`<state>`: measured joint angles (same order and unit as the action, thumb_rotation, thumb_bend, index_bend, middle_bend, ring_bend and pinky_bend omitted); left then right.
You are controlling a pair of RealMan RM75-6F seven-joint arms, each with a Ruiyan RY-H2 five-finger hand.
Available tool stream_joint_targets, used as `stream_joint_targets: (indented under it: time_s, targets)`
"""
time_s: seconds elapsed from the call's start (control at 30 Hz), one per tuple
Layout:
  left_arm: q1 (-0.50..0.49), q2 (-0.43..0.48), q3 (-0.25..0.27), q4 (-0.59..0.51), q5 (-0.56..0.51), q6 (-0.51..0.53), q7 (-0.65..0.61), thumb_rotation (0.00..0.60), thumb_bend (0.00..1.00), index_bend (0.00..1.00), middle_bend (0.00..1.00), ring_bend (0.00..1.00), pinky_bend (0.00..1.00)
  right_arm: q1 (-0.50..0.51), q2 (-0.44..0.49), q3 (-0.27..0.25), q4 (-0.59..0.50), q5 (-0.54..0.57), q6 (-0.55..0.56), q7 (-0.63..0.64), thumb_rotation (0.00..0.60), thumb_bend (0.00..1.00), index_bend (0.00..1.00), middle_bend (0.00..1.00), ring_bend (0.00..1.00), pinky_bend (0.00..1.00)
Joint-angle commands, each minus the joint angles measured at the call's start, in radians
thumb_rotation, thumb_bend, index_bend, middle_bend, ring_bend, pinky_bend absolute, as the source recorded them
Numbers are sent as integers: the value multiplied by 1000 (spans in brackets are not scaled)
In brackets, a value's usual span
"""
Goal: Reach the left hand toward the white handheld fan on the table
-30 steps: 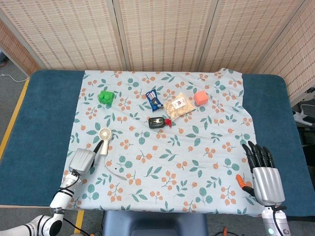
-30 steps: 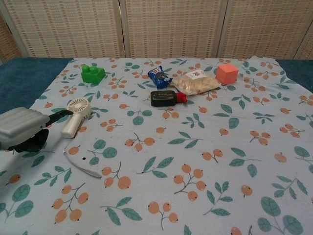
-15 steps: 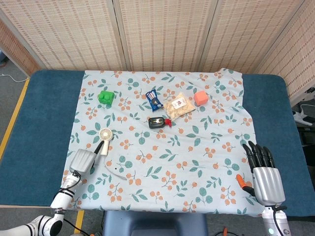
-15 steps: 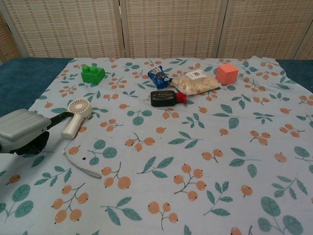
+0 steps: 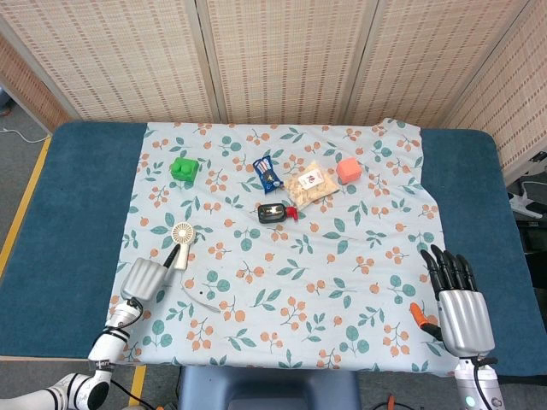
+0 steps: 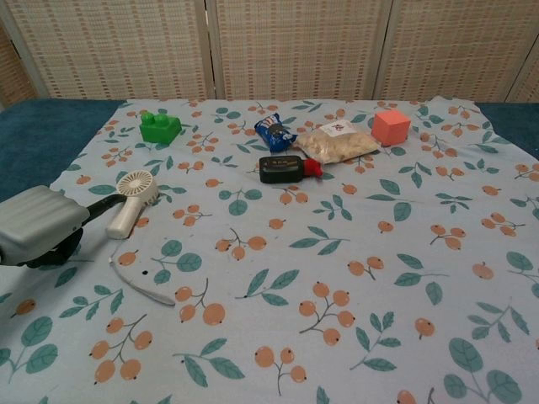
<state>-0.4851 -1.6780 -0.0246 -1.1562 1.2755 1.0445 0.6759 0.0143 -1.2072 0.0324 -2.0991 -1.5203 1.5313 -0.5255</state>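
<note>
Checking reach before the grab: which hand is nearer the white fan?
Left. The left hand sits just beside the white fan's handle; the right hand rests far across the table.

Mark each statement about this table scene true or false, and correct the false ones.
1. The white handheld fan lies flat on the floral cloth. True.
2. The left hand grips the fan's handle. False: it is close beside the fan, but nothing shows it holding it.
3. The green toy brick sits beyond the fan, nearer the screen. True.
4. The right hand holds the pink cube. False: it rests at the table's near right corner, fingers spread, holding nothing; the cube sits far off.
5. The black bottle with the red cap stands upright. False: it lies on its side.
</note>
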Motion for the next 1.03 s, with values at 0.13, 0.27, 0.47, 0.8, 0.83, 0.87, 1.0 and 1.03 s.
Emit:
stream_joint_targets:
  time_s: [0.13,0.27,0.47,0.8,0.83,0.87,1.0,1.03]
  targets:
    - [6,-3,1,-5,64,94,6,600,996,0,999,870,1000,-1,1,0,-1,-2,3,0,600,186,0,0,0,0]
    - [15,20,-19,-58,141,215,-52,600,981,0,993,869,1000,-2,2,-2,-3,-5,4,0,600,185,0,0,0,0]
    - [50,127,-29,-234,273,400,-184,600,883,0,956,842,1000,-2,0,-2,-4,-5,3,-4,600,185,0,0,0,0]
    - [306,525,259,-614,316,521,-477,600,406,0,1,0,178,-7,3,-5,-11,-17,10,-9,600,186,0,0,0,0]
    - [332,535,262,-605,312,550,-493,600,402,0,0,0,150,-6,2,-4,-12,-20,10,-9,600,186,0,0,0,0]
    - [340,546,261,-592,332,569,-490,600,390,0,0,0,122,-5,1,-4,-9,-22,9,-9,600,186,0,0,0,0]
    - [377,544,231,-552,362,636,-532,600,372,0,0,0,102,-1,0,-5,-8,-19,-1,1,600,185,0,0,0,0]
    - [379,543,227,-548,364,632,-531,600,372,0,0,0,102,0,0,-5,-7,-17,-4,4,600,185,0,0,0,0]
